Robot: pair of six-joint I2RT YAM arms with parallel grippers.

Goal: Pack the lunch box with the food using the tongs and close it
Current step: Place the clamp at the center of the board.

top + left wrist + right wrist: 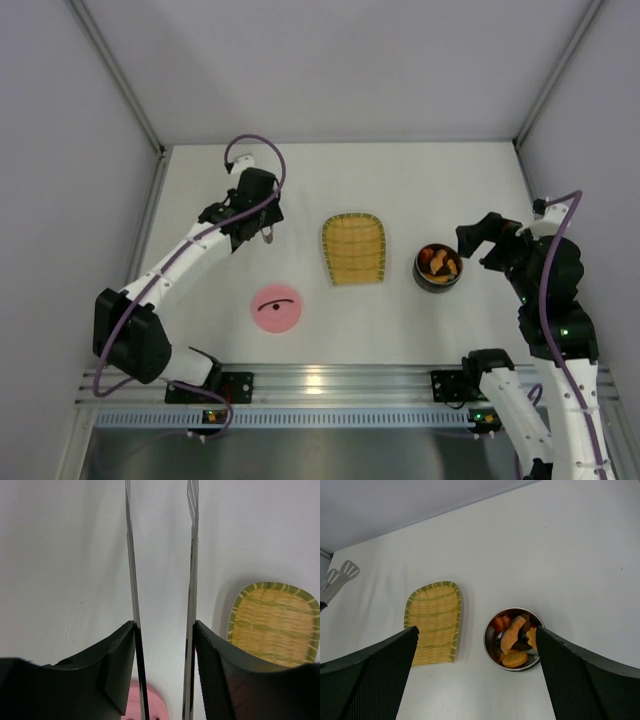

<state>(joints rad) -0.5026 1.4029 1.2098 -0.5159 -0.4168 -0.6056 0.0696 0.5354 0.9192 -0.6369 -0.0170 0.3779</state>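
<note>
The lunch box [438,281] is a small steel bowl at right of centre, holding the food [439,262]. In the right wrist view the lunch box [489,640] shows orange rounds, dark bits and a red piece of food [512,635]. Its pink lid [277,308] with the black handle lies apart, on the table at front left. My left gripper [255,215] is part open, holding the tongs [268,236], whose two slim arms [191,580] press against both pads. My right gripper [478,245] hangs open just right of the bowl, with nothing in it.
A yellow woven tray [354,250] lies between the lid and the bowl, with nothing on it; it also shows in both wrist views [272,625] [434,622]. The pink lid [156,706] peeks out beneath the left fingers. Grey walls enclose the table on three sides.
</note>
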